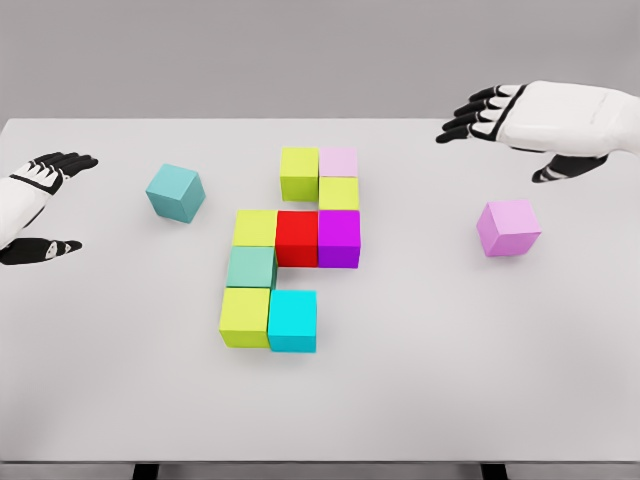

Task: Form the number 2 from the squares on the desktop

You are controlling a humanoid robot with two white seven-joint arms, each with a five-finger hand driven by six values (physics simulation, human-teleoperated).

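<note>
Bare table (480,360) around cube cluster (290,260), teal cube (176,192) and lilac cube (508,227) apart

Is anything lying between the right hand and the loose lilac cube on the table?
No. In the head view, the stretch of white table between the open right hand and the loose lilac cube is bare.

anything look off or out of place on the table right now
Two cubes sit apart from the assembled cluster: the teal cube on the left, turned askew to the grid, and the lilac cube on the right, also rotated. The rest are packed square. Both hands, left hand and right hand, hold nothing.
</note>
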